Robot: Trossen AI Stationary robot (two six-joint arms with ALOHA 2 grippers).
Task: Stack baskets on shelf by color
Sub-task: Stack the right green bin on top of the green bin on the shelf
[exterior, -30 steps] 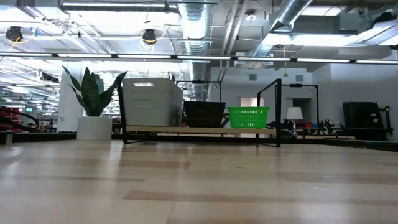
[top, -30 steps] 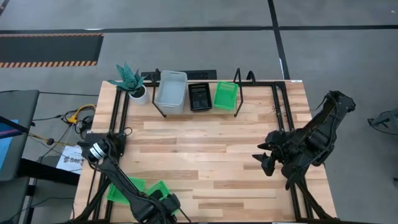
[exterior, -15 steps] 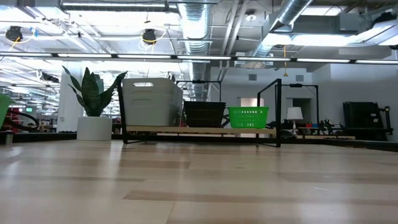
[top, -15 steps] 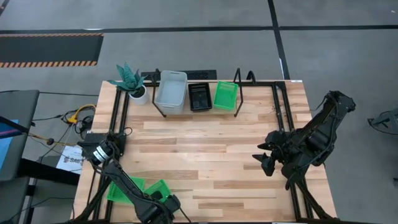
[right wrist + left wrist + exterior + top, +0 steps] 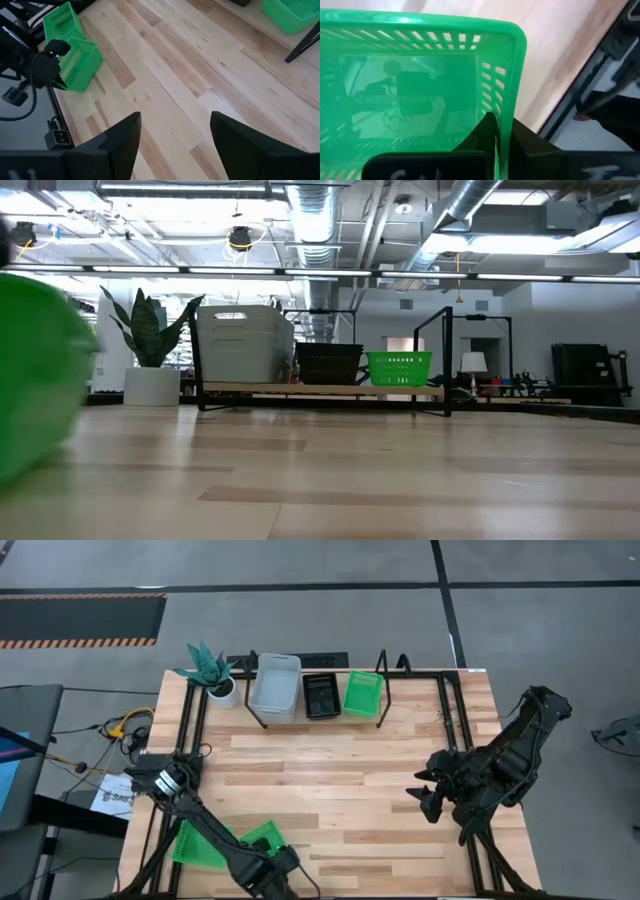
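Two bright green meshed baskets lie at the table's near left, one further left and one beside it. My left gripper is shut on the right one. The same basket fills the low view's left edge as a green blur. My right gripper hangs open over the table's right side, touching nothing. The shelf at the far edge carries a pale grey-white basket, a black basket and a green basket. My left gripper pinches the green basket's side wall close to a corner of the rim, one finger inside the basket and one outside. The fingers come from above and from the table's near side. Whether the basket's bottom is off the table, I cannot tell.
A white pot with a plant stands left of the shelf. Black frame rails run along the table's left and right edges. Bare wooden tabletop spreads between the arms and the shelf.
My left gripper has shut on the green basket's wall and gone a little toward the table's right edge. The held basket has shifted with it and now shows as a large green blur at the left of the low view, where almost none showed before.
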